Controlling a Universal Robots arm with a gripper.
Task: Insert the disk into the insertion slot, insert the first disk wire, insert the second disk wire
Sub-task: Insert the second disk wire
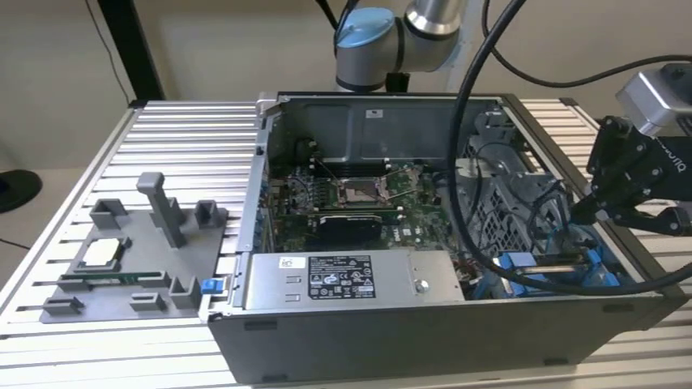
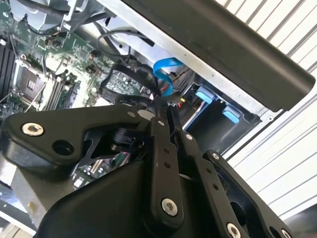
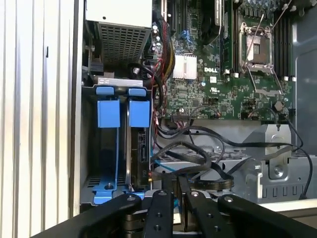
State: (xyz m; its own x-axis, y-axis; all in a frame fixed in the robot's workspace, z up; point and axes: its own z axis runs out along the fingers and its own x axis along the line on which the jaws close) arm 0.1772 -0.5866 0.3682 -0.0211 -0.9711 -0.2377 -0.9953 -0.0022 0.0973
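**Inside the open computer case (image 1: 433,340): disk seated, wire plug in the gripper**

- Computer case: lies open side up on a slatted metal table (image 1: 184,138). Serves as the reference for every entry below.
- Disk (image 3: 140,148): stands edge-on in the case's near corner at the exterior view's right (image 1: 553,262). Clipped in its bright blue carrier, blue tab at one end.
- Insertion slot (image 3: 121,81): grey metal bay with blue rails, close against the case's side wall. Holds the disk.
- Neighbouring bay (image 3: 108,113): carries its own blue tab. Lies between the disk and the case wall.
- Gripper (image 1: 592,215): hangs over the case's rim at the exterior view's right, above the disk bay. Fingers (image 3: 159,210) drawn almost together in both wrist views (image 2: 166,111), pinching a black plug on the end of the blue disk wire (image 2: 162,79). Contact between plug and disk cannot be told.
- Black wires (image 3: 198,158): loop inside the case between the disk bay and the motherboard.
- Motherboard (image 1: 357,194): covers the case's floor.
- Power-supply box (image 1: 346,279): runs along the case's near wall, white sticker up, just beside the disk bay.
- Grey fixture tray (image 1: 130,267): rests on the table outside the case, at the exterior view's left.
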